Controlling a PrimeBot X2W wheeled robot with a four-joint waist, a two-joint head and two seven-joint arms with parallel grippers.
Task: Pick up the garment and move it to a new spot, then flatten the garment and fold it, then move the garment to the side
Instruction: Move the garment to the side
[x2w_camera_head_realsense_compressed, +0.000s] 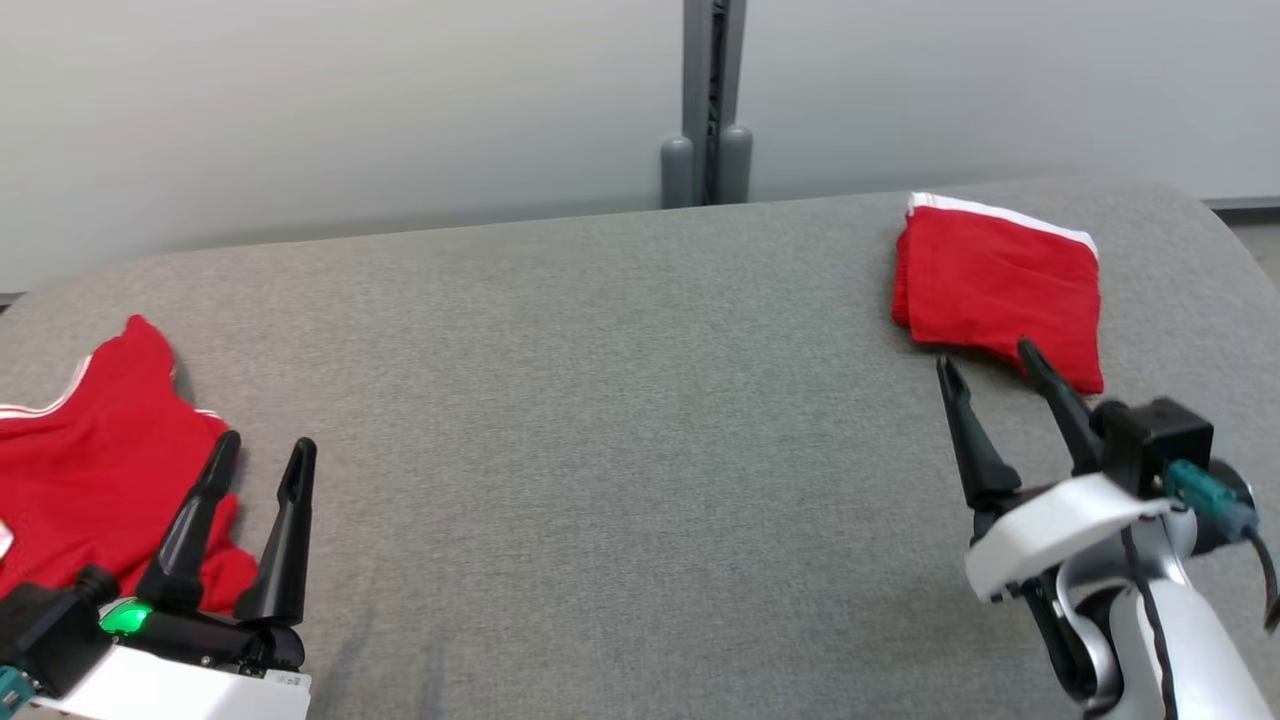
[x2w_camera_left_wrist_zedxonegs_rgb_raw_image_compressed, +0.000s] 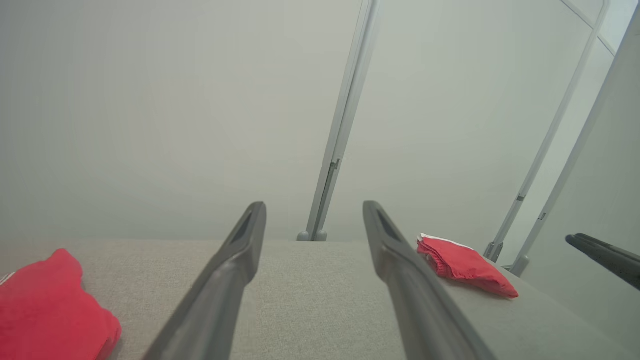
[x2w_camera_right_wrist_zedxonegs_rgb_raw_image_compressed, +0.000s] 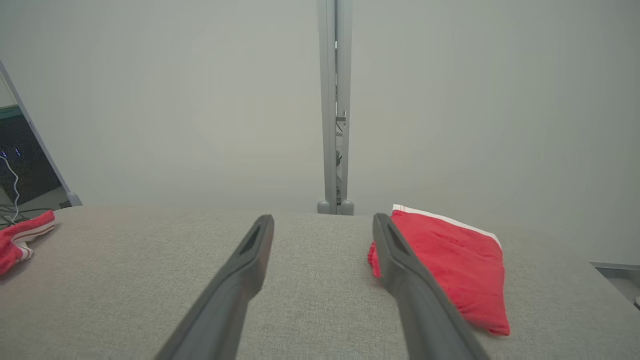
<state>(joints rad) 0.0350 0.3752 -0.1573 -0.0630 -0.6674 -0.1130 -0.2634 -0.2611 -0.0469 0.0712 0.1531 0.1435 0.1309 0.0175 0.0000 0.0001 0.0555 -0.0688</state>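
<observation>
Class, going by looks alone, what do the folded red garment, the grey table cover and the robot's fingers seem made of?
Folded red garment: soft cloth, perhaps cotton knit, matte; layered edges sag, white trim.
Grey table cover: woven fabric, matte; fine speckled weave.
Fingers: probably hard plastic, dark, faintly glossy; rigid, smooth.

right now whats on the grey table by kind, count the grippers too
red garments: 2, the folded garment at the far right and the crumpled garment at the near left
grippers: 2, the left gripper and the right gripper, both open and holding nothing
total: 4
</observation>
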